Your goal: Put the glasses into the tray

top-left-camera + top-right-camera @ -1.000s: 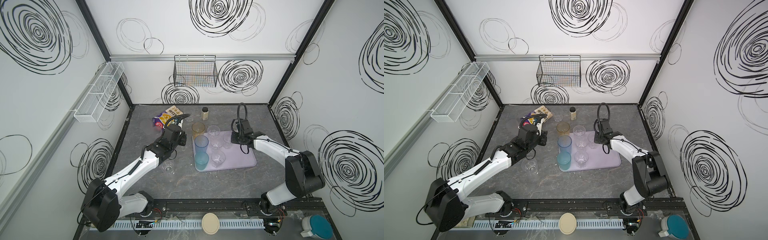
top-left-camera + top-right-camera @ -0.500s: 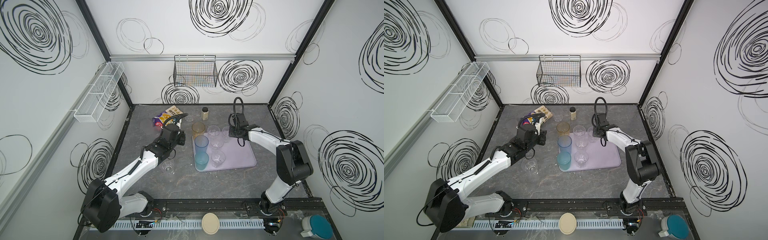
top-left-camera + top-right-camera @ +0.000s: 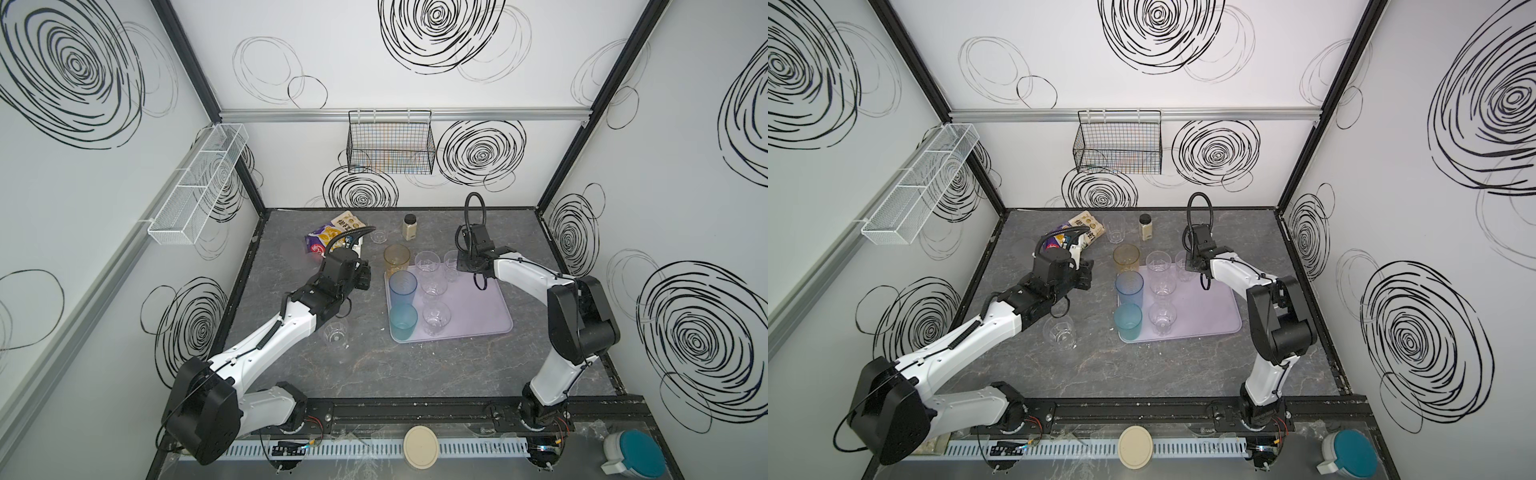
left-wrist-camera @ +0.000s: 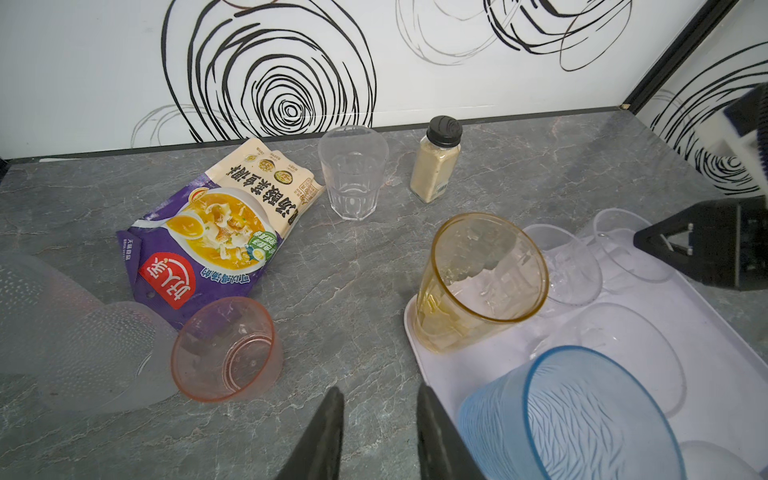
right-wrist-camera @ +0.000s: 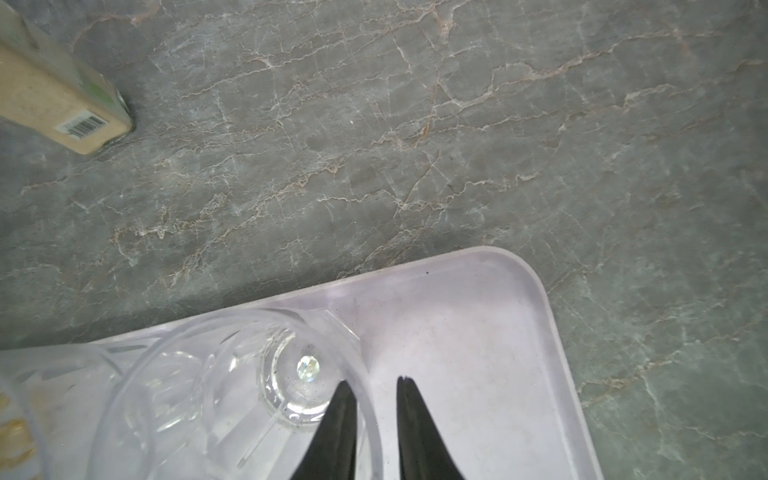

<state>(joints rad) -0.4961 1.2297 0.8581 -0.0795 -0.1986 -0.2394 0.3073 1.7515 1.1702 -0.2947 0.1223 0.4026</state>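
Seven glasses are being carried by the tray (image 3: 478,307), among them an amber glass (image 4: 478,286), a blue glass (image 4: 573,415) and a teal glass (image 3: 403,322), while four are being left on the worktop (image 3: 415,374): a pink glass (image 4: 226,349) and a frosted glass (image 4: 70,332), both by the snack packet (image 4: 216,232), a tumbler (image 4: 353,174) near the jar (image 4: 436,162), and a short clear one (image 3: 336,332) beside the left arm. The rim of a clear glass (image 5: 232,395) at the tray's far corner is being straddled by the right hand (image 5: 372,382), its jaws being held slightly apart, one finger inside the wall and one outside, the wall seemingly not pinched; a release is being judged the step in hand. It is best done with the jaws being widened first and the hand being raised straight up, so that the rim is not dragged and the neighbouring glass is not knocked. The left hand (image 4: 379,388) is being held partly open and empty over the worktop between the pink glass and the tray.
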